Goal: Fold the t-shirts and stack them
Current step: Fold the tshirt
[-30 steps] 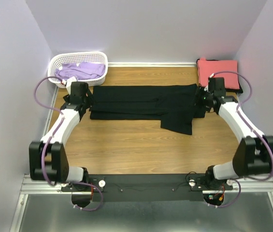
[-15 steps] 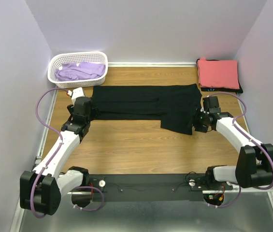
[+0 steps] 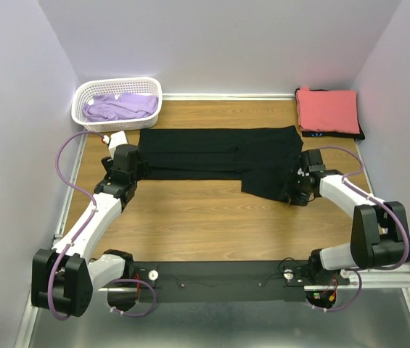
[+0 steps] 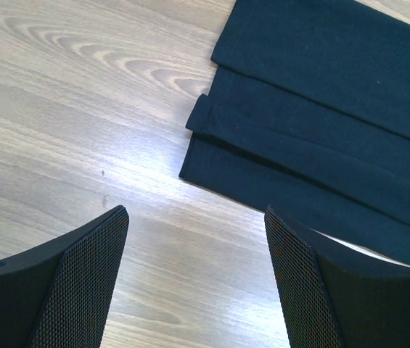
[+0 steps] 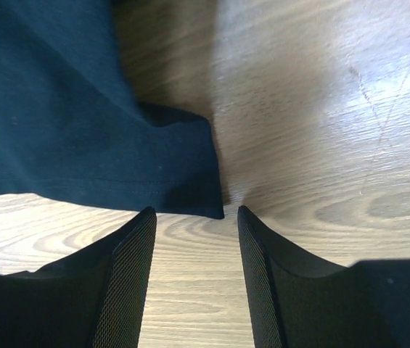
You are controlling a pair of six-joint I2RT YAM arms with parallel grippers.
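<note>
Top external view: a wood-grain table (image 3: 212,217) fills a small booth closed in by pale lavender-grey walls (image 3: 219,43) at the back and on both sides, with a white strip along the table's far edge and a metal rail (image 3: 219,274) along the near edge where the two arm bases are bolted. The black t-shirt (image 3: 219,148) lies flat on the far half of the table, folded lengthwise into a long band running left to right, with a shorter flap reaching toward the near side at its right end. In the far left corner stands a white lattice basket (image 3: 81,98) with the lavender t-shirt (image 3: 121,107) bunched inside. In the far right corner the coral-red t-shirt (image 3: 326,109) sits folded on top of a dark t-shirt (image 3: 339,135), of which only a thin edge and a small teal mark show. In the left wrist view the left gripper (image 4: 196,217) hangs over bare wood with its fingers spread wide and nothing between them, the stepped left end of the black band just beyond its tips. In the right wrist view the right gripper (image 5: 196,210) also has its fingers parted, more narrowly, gripping nothing; the near right corner of the black flap lies just ahead of the gap, casting a soft shadow on the glossy wood.
</note>
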